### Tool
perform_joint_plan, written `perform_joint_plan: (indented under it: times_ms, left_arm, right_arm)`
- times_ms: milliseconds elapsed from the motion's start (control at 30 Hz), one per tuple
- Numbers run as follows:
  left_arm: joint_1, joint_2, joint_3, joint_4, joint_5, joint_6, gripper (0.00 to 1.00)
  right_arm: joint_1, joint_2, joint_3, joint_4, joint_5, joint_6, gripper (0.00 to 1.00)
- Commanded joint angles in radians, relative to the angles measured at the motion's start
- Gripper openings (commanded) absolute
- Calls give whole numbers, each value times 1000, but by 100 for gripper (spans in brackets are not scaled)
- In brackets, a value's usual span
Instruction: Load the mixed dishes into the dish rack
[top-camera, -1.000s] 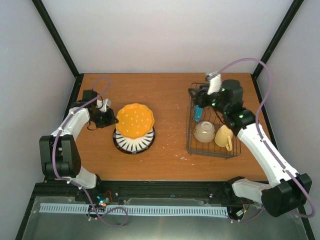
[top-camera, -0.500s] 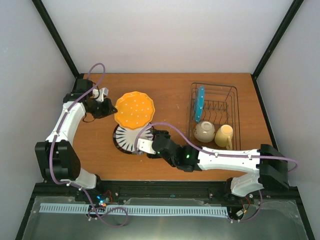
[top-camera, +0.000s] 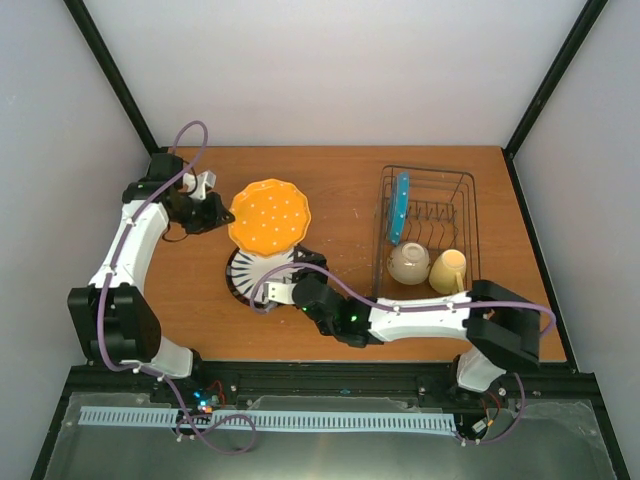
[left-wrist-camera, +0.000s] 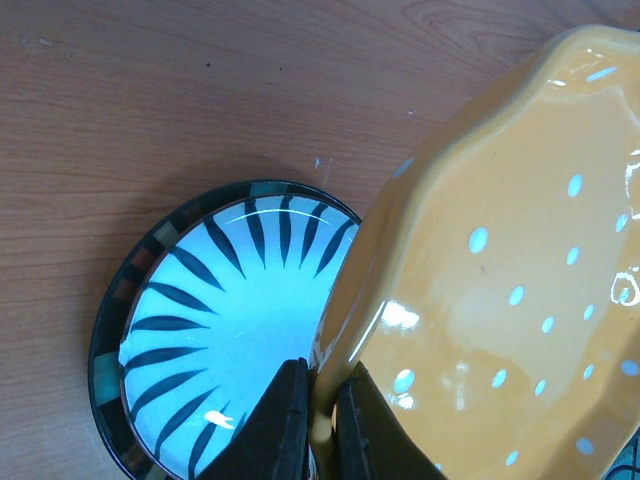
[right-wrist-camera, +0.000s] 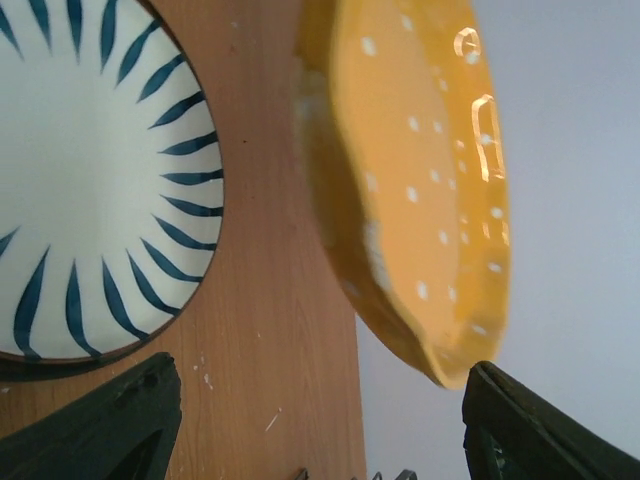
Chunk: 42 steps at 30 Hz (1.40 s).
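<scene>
Pinching the rim of the orange-yellow plate (left-wrist-camera: 490, 280) between fingers pressed tight together, the left gripper (left-wrist-camera: 320, 410) holds it off the wooden table (top-camera: 340, 190), tilted, with its near edge over the white plate with dark radial stripes (left-wrist-camera: 220, 320). The lifted plate carries small white dots (plain to see in both wrist views). The striped plate lies flat on the table, partly under the tilted one in the top view. The right gripper (right-wrist-camera: 312, 415) is well above the table just beside the striped plate, its jaws spread wide and holding nothing, and it faces both plates. Well to the right stands the dish rack (top-camera: 470, 200): a teal plate (top-camera: 399, 208) stands on edge in its slots, and a cream-white bowl (top-camera: 409, 263) and a yellow mug (top-camera: 447, 270) sit side by side at its near end.
</scene>
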Motion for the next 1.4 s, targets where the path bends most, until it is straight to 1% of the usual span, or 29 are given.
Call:
perform_joint_plan:
  times_ms: [0, 67, 233, 333, 400, 433, 533, 567, 700, 733, 767, 800, 833, 867, 933, 967, 1100, 1167, 1233, 1300, 1367]
  left_arm:
    - [-4, -80, 61, 11, 113, -23, 1]
    - [-3, -100, 40, 13, 109, -25, 1]
    - [-3, -143, -24, 29, 133, -29, 1]
    - [-3, -167, -52, 35, 147, -34, 1]
    - [-4, -181, -64, 36, 155, -36, 1]
    - [-3, -187, -66, 35, 160, -36, 1]
    - [-4, -200, -74, 34, 174, -36, 0]
    - [-4, -203, -79, 35, 175, -37, 1]
    - [-4, -202, -84, 31, 167, -26, 1]
    - [-3, -201, -86, 30, 162, -23, 3]
    - [-3, -200, -86, 29, 152, -22, 10]
    - [-3, -201, -85, 30, 138, -22, 21]
    - [-4, -201, -83, 32, 121, -21, 28]
    - [-4, -202, -79, 32, 102, -20, 40]
    - [-3, -205, -69, 40, 44, -25, 94]
    - [-3, -209, -62, 47, 9, -27, 99]
    - [-3, -278, -57, 149, -156, -53, 100]
    - [-3, -331, -72, 224, -222, -66, 100]
    - [-3, -391, -114, 306, -262, -69, 100]
    - [-3, -444, -158, 380, -298, -80, 100]
    - [-3, -471, -188, 429, -319, -85, 100]
  right_arm:
    - [-9, 92, 52, 148, 28, -96, 76]
    - [-16, 129, 72, 227, 33, -130, 76]
    - [-40, 218, 137, 354, 36, -213, 75]
    - [-57, 257, 185, 363, 35, -234, 74]
    - [-69, 279, 219, 350, 35, -237, 69]
    - [-74, 291, 234, 345, 38, -241, 61]
    - [-89, 326, 279, 328, 64, -258, 7]
    - [-91, 332, 294, 310, 68, -251, 3]
    - [-94, 297, 307, 264, 43, -180, 3]
    - [-95, 280, 309, 243, 31, -155, 3]
    - [-96, 265, 309, 237, 27, -135, 3]
    - [-96, 244, 307, 238, 27, -123, 3]
    - [-96, 234, 310, 227, 29, -115, 3]
    - [-95, 223, 313, 216, 34, -105, 3]
    - [-96, 195, 316, 186, 35, -79, 3]
    - [-96, 175, 314, 172, 36, -59, 3]
    - [-97, 61, 323, 78, 18, 110, 3]
    - [-110, -18, 338, 15, -2, 266, 3]
    - [-148, -108, 365, -89, -20, 449, 3]
    - [-226, -213, 383, -215, -71, 669, 3]
    - [-360, -336, 376, -332, -181, 904, 3]
